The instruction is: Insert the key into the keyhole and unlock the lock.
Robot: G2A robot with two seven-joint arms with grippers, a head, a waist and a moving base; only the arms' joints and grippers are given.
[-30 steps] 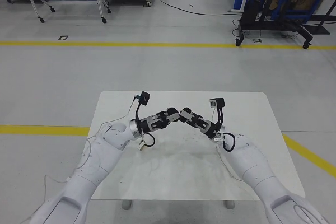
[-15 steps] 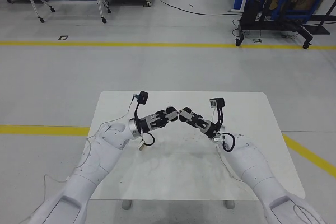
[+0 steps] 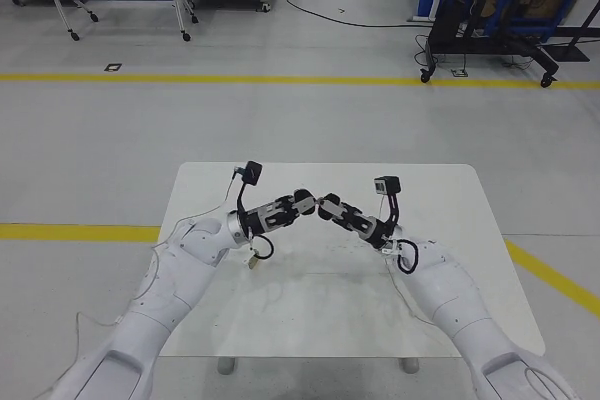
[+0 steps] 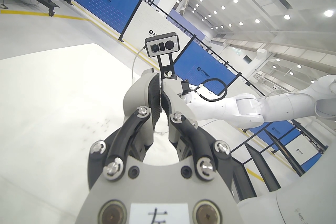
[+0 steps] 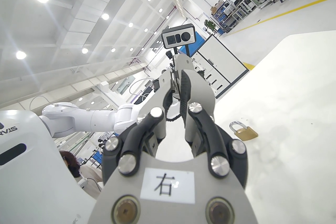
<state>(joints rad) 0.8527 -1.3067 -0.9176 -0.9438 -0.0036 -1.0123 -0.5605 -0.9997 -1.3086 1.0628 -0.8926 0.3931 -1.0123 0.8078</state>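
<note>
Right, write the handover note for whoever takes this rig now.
Left gripper: fingers shut, held above the table, tip to tip with the right gripper.
Right gripper: also up off the table; whether it holds anything cannot be told.
Padlock: lying flat on the table, shackle looks closed, no gripper touching it.
Key: cannot be made out.
Done: nothing visible at the lock.
Left: get the key into the keyhole, turn it, open the shackle.

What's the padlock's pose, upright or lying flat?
Lying flat: the padlock rests broad side down on the table, not standing on an edge.
</note>
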